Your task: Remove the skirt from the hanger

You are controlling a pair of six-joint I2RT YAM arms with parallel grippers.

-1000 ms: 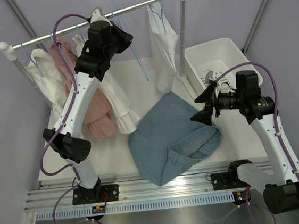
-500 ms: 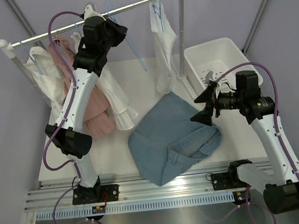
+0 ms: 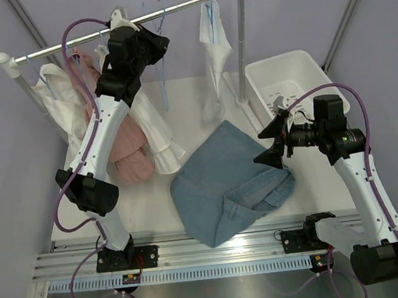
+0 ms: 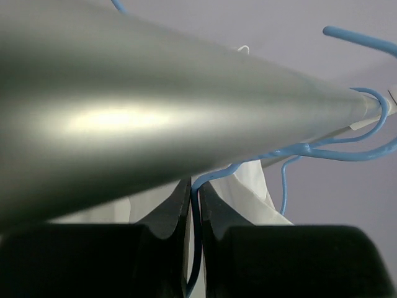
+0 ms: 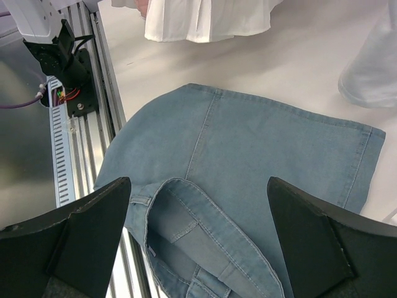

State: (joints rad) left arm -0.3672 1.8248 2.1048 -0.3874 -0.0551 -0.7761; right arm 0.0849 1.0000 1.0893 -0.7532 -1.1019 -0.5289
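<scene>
Skirt (image 3: 219,175) lies flat under right gripper (image 3: 267,144); left gripper (image 4: 193,187) pinches hanger (image 4: 304,149).

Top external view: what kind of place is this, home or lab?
Most likely a lab test cell, not a home. The arm bases are bolted to an aluminium rail at the table edge, plain panel walls enclose a small clothes rack, and a denim skirt lies near a white basket.

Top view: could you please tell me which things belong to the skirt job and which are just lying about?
Job: denim skirt, blue hanger, left hand gripping it, right hand.
Lying about: white basket, pink garment, white garments, rail.
</scene>
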